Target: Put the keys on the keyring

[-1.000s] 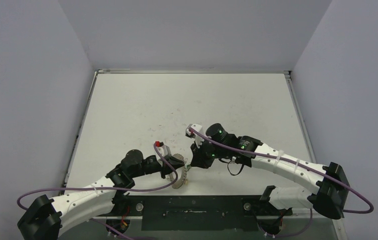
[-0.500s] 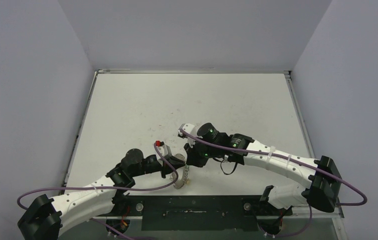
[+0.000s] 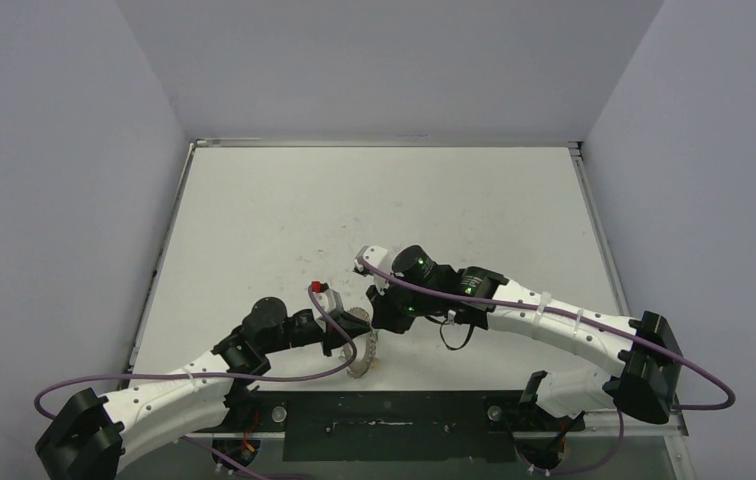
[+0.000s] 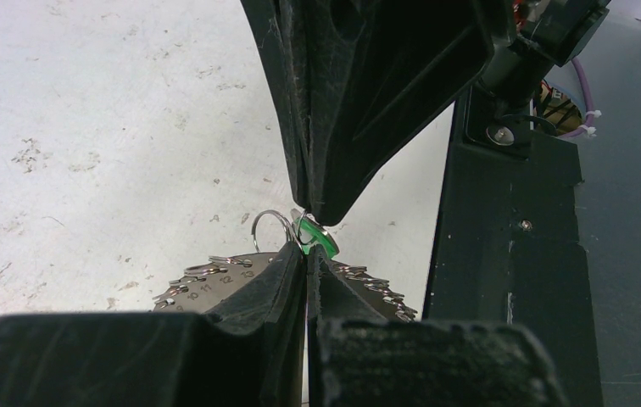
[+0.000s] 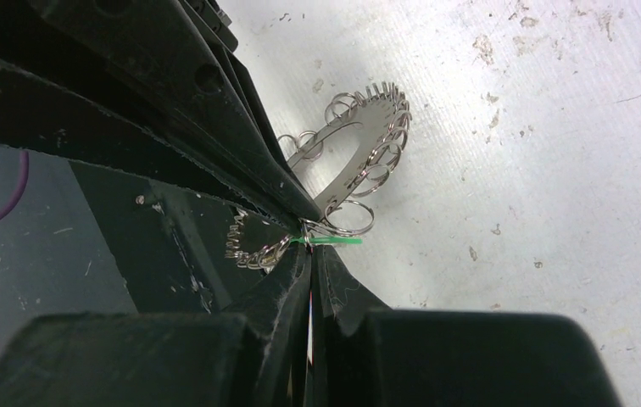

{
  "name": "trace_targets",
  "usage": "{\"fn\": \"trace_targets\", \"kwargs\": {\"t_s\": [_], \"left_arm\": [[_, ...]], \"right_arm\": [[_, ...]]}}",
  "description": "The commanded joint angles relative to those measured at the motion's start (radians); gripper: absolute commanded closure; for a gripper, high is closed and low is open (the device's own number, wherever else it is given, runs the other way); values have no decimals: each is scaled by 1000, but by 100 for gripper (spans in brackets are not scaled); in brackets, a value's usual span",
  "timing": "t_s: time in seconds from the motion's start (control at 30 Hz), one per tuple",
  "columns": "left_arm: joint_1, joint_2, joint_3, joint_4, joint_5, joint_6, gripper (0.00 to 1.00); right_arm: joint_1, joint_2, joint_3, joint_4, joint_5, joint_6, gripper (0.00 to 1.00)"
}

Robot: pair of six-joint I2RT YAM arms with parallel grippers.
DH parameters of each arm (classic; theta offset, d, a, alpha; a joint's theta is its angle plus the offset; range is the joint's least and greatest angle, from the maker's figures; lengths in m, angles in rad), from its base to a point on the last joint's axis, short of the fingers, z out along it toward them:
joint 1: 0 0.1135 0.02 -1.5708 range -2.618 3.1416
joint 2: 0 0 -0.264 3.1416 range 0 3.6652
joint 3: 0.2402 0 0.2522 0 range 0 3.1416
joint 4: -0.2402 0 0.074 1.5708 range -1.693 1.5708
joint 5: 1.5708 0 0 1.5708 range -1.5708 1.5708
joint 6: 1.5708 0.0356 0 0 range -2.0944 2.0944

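Note:
The keyring (image 3: pixel 361 354), a flat silvery ring fringed with small wire loops, stands on edge just above the table near its front edge. My left gripper (image 3: pixel 355 337) is shut on its rim; the ring (image 4: pixel 203 277) shows on both sides of the closed fingers (image 4: pixel 279 284). My right gripper (image 3: pixel 378 326) comes in from the right, shut on the green key (image 5: pixel 340 241), which I see edge-on at its tips. The key's green head (image 4: pixel 320 236) touches a wire loop (image 4: pixel 268 227) at the top of the ring (image 5: pixel 359 157). The two grippers' tips almost meet.
The black mounting plate (image 3: pixel 384 425) runs along the near edge, right beside the ring (image 4: pixel 512 254). Purple cables (image 3: pixel 204 377) loop along both arms. Grey walls enclose the white, scuffed table (image 3: pixel 374 200) on three sides.
The right arm has shifted left, bringing its gripper and the green key up against the ring. The left arm has held almost still, the ring tilting slightly.

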Motion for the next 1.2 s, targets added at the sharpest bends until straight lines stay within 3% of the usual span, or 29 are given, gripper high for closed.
{"fn": "trace_targets", "kwargs": {"t_s": [0.0, 0.33, 0.87, 0.93, 1.07, 1.17], "left_arm": [[-3, -2, 51, 55, 29, -16, 100], [-2, -11, 50, 54, 31, -16, 100], [-2, -13, 53, 54, 38, -4, 100], [-2, -17, 53, 54, 38, -1, 100], [-2, -26, 55, 44, 41, 8, 100], [-2, -36, 56, 36, 44, 18, 100]], "right_arm": [[14, 16, 56, 24, 41, 1, 100], [11, 25, 33, 0, 152, 29, 100], [-2, 36, -1, 15, 126, 47, 100], [-10, 13, -12, 28, 118, 53, 88], [-36, -61, -54, 77, 94, 65, 41], [-69, -126, -89, 125, 57, 63, 33]]}}
